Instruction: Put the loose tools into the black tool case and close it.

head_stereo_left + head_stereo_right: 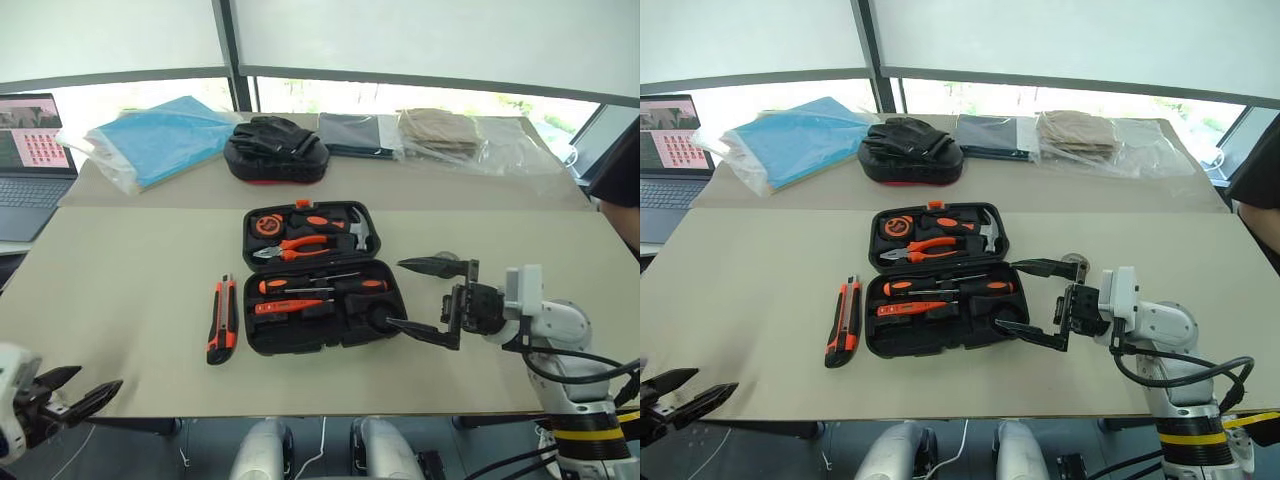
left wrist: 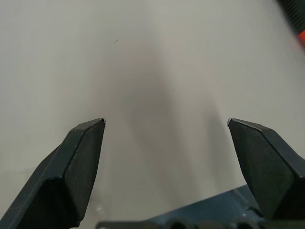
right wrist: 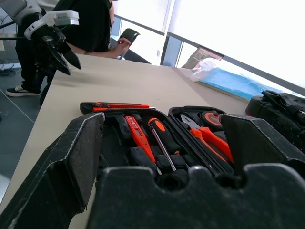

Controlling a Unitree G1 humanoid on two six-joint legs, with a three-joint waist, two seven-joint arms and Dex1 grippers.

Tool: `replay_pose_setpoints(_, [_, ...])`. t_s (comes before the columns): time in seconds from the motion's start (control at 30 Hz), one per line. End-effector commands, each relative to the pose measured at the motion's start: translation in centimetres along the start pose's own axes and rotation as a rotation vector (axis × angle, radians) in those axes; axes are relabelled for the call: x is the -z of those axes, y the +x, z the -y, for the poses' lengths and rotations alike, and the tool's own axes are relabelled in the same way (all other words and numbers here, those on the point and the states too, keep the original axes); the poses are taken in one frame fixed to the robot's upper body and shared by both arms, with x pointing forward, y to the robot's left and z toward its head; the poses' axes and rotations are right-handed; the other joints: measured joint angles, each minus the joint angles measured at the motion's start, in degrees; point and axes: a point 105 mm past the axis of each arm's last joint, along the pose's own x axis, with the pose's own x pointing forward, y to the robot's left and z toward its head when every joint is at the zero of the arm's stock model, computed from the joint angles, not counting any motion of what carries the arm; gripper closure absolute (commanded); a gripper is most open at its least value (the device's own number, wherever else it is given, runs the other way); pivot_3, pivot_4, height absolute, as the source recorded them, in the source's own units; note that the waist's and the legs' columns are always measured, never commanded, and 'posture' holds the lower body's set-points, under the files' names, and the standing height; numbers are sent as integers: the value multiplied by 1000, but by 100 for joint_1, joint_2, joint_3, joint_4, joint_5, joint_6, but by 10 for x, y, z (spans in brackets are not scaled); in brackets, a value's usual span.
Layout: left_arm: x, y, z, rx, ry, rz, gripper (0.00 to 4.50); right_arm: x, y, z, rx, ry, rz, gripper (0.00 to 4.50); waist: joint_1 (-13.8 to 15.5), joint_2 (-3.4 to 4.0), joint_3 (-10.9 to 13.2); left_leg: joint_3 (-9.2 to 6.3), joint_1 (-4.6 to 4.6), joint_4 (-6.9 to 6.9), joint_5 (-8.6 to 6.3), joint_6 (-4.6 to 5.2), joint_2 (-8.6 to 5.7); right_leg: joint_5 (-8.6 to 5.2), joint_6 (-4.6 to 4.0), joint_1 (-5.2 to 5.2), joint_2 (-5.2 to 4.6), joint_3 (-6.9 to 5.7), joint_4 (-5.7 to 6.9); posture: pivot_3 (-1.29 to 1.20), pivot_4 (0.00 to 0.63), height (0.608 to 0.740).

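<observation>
Still outside, the utility knife (image 1: 221, 320) is laid just left of the black tool case (image 1: 322, 276), its long axis parallel to the case's left wall. The left gripper (image 1: 78, 385), fingers spread and empty, is judged nearer than the right gripper (image 1: 420, 295), also spread, beside the case's right edge.

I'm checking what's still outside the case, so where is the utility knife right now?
In the left eye view the utility knife lies on the table, just left of the open black tool case, running alongside its lower half.

Black tool case (image 1: 940, 285) lies open on table (image 1: 750, 290); utility knife (image 1: 842, 321) just beside it, outside.
</observation>
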Motion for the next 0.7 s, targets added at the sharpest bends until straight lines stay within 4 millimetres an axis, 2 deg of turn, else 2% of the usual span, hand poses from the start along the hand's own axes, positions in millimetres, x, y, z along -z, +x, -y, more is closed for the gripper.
replay_pose_setpoints(0.03, [-24, 18, 25, 30, -29, -40, 72, -4, -3, 3, 8, -29, 13, 0, 19, 0, 0, -2, 1, 2, 1, -1, -1, 0, 2, 3, 0, 0, 5, 0, 150, 740])
replay_pose_setpoints(0.17, [-46, 50, 53, 46, -70, -9, 72, -4, -4, 4, 24, -26, 11, 0, -20, 4, 0, -2, 10, 1, 4, -2, -7, 25, 37, 16, 4, 8, 9, 0, 150, 740])
replay_pose_setpoints(0.27, [-52, 66, 66, 48, -69, -23, 72, -4, -4, 2, 33, -25, 12, 0, -66, -4, -1, -6, 11, 1, 5, -4, -7, 26, 36, 20, 11, 10, 11, 0, 150, 740])
replay_pose_setpoints(0.4, [-50, 80, 76, 25, -43, -75, 72, -6, -3, 1, 49, -26, 13, 0, -90, -4, -1, -7, 14, -3, 9, -13, -9, 26, 34, 21, 14, 12, 16, 0, 150, 740])
replay_pose_setpoints(0.53, [-43, 90, 75, -16, -20, -122, 72, -7, -2, 1, 68, -31, 17, 0, -84, -4, -1, -9, 18, -2, 13, -18, -9, 26, 33, 25, 20, 14, 16, 0, 150, 740])
replay_pose_setpoints(0.6, [-43, 96, 79, 0, -72, -103, 72, -7, -2, 1, 74, -33, 18, 0, -73, -1, -1, -10, 29, -2, 14, -20, -10, 26, 33, 36, 20, 15, 15, 0, 150, 740])
replay_pose_setpoints(0.7, [-40, 107, 93, 39, -61, -114, 72, -8, -1, 2, 84, -35, 21, 0, -20, 1, 0, -12, 69, -3, 12, -18, -10, 23, 31, 78, 18, 14, 10, 0, 150, 740])
